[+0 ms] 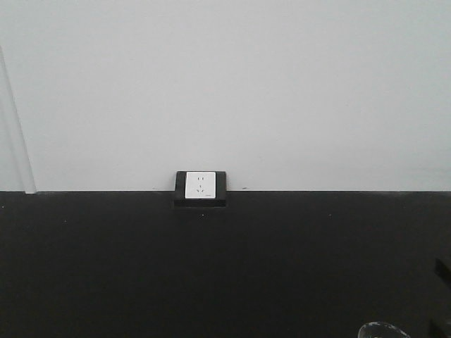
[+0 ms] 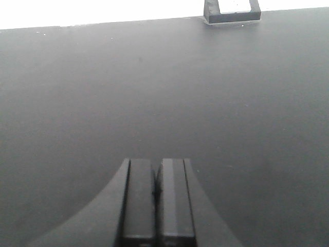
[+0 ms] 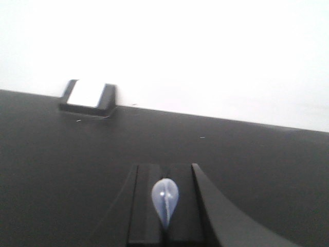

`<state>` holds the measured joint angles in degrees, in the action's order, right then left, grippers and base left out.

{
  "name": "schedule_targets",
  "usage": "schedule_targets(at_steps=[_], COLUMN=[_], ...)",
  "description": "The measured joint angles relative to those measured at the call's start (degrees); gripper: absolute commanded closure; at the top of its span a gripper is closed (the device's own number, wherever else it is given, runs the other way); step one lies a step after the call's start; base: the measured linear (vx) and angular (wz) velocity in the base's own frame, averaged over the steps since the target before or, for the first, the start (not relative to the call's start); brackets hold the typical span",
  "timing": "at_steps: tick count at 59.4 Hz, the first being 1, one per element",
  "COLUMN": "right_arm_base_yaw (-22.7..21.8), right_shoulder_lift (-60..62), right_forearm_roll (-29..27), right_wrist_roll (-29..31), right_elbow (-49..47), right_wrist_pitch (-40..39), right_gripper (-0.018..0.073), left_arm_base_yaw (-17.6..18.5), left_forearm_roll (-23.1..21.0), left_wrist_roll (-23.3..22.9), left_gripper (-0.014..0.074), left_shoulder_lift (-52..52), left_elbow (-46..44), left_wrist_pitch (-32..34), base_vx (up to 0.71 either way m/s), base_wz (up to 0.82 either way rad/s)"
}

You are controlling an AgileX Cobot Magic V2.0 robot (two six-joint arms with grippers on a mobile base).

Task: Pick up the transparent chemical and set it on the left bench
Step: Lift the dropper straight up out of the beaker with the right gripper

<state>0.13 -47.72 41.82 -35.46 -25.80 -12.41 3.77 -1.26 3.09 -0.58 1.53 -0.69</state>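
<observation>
In the right wrist view, the transparent chemical (image 3: 165,198) shows as a pale-bluish, see-through rounded bulb pinched between the two black fingers. My right gripper (image 3: 164,167) is shut on it, and the rest of the dropper is hidden behind the fingers. The gripper hangs above a black bench top (image 3: 61,154). In the left wrist view, my left gripper (image 2: 156,162) is shut with its pads pressed together and nothing between them, over the same dark surface (image 2: 154,92). Neither gripper shows clearly in the front view.
A white wall socket in a black frame (image 1: 201,188) sits at the bench's back edge against the pale wall, also seen as the socket (image 2: 232,13) and the socket (image 3: 87,95). A clear glass rim (image 1: 384,329) peeks in at the bottom right.
</observation>
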Motion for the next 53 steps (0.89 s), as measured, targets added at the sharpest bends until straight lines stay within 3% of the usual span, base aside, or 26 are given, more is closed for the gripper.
schedule_targets(at_steps=[8,20,32,53], right_arm_base_yaw=[0.0,0.0,0.0,0.0], right_shoulder_lift=[11.5,23.7,27.6,27.6], right_forearm_roll=[6.8,14.8,19.4,20.0], right_wrist_roll=[-8.3,-18.8,-21.3,-21.6], right_elbow=[4.3,12.3,13.0,13.0], right_wrist_pitch=[5.1,5.2,4.6,4.7], right_gripper=[0.0564,0.0564,0.0562,0.0562], left_arm_base_yaw=[0.0,0.0,0.0,0.0], left_forearm_roll=[0.0,0.0,0.0,0.0], left_wrist_roll=[0.0,0.0,0.0,0.0], left_gripper=[0.06,0.06,0.06,0.06], left_shoulder_lift=[0.0,0.0,0.0,0.0], left_elbow=[0.0,0.0,0.0,0.0], left_wrist_pitch=[0.0,0.0,0.0,0.0], base_vx=[0.0,0.0,0.0,0.0], base_wz=[0.0,0.0,0.0,0.0])
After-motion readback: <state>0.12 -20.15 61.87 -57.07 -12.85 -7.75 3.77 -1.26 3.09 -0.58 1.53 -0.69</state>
